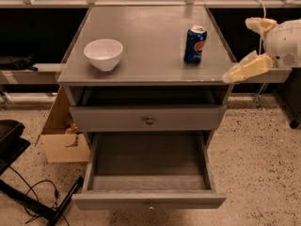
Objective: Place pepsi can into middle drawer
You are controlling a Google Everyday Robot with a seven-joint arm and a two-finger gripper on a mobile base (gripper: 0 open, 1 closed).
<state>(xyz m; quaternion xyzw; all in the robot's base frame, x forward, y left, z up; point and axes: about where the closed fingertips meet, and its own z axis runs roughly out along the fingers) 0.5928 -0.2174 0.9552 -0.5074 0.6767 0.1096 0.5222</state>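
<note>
gripper (237, 51) far right, beside cabinet top (150, 36) | two cream-yellow tapered fingers (249, 68), spread apart | rounded white housing (284, 44) | thin pale cable (260, 13) looping above

Grey worktop (146, 36): smooth, low sheen. Round white bowl (103, 53): glossy, ceramic-looking. Small blue pepsi can (195, 44): shiny printed metal, silver top. Wide grey middle drawer (148, 199): matt front, darker floor, small metallic knob. Cream pincer (239, 51) at the worktop's right edge: matt plastic-looking fingers, spread apart. Brown cardboard box (63, 145): dull.
</note>
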